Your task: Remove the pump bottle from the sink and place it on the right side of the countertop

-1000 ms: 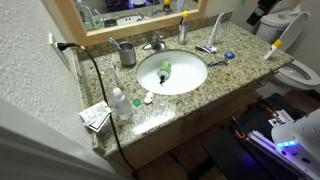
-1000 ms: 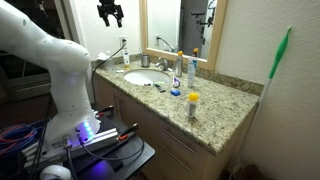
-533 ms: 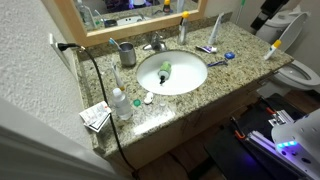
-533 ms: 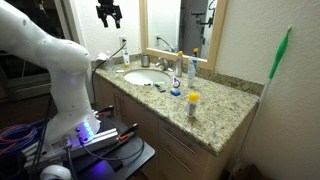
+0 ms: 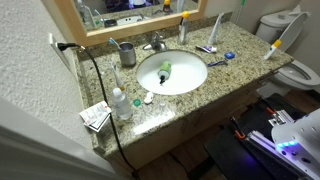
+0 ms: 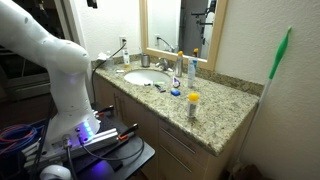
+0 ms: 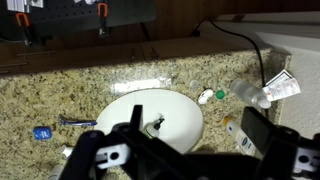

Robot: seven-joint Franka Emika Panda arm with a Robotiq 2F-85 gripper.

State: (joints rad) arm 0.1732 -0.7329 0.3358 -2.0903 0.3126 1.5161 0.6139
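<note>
a bathroom vanity with a speckled granite tabletop [image 5: 235, 62] and a white sink [image 5: 190, 82] set into it, below a mirror. the pump bottle [image 5: 165, 70] is down in the sink, apparently lying on its side, just in front of the faucet [image 5: 155, 43]. in the wrist view the gripper [image 7: 180, 158] hangs high above the sink with its jaws wide apart and nothing between them. the likely trouble is the bowl itself: on that curved, smooth wall a lying bottle would probably roll or skid if one finger reached it first, and a descent that goes too deep would scrape the porcelain. the faucet, so near the bottle, could catch a finger or the pump head on the way up. a shallow pinch might let the round body slip out. beside the sink a clear bottle [image 5: 120, 103] and a cable [image 5: 95, 85] could be knocked by a low carry.
</note>
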